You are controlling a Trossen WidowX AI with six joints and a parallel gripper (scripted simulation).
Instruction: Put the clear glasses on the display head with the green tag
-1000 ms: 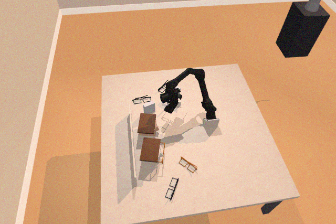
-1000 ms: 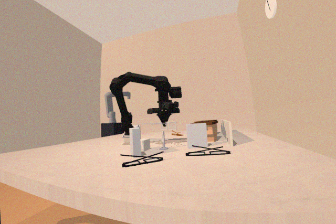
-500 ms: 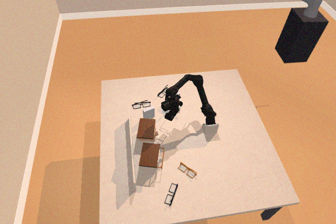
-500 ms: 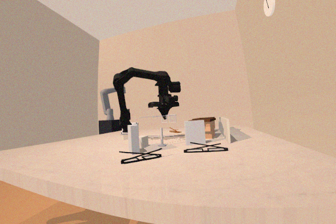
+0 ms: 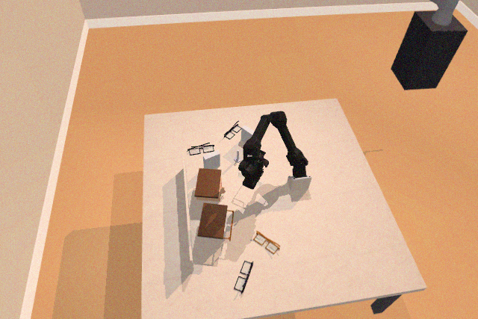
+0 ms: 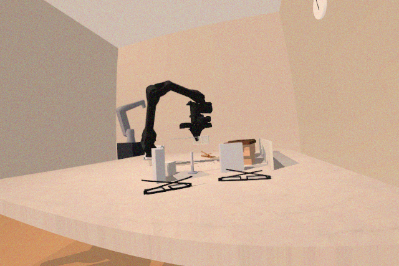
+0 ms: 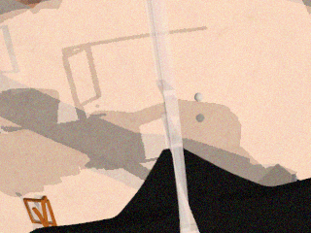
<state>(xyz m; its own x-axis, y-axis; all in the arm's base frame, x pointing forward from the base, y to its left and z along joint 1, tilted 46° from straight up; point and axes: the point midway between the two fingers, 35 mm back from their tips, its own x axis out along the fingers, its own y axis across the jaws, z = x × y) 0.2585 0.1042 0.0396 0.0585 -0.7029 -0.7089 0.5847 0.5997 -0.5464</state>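
Note:
My gripper is shut on the clear glasses, above the table. In the wrist view they run as a pale strip up from the fingertips; in the exterior view the lenses face the camera, with a temple reaching left. Two brown-topped display heads, one farther back and one nearer, stand left of the gripper in the top view. The nearer head wears amber glasses. The heads overlap in the exterior view. I cannot make out the green tag; the faces are mostly hidden.
An upright panel stands behind the heads. A white block, a tall block and a thin post stand nearby. Amber glasses and several black glasses lie on the table.

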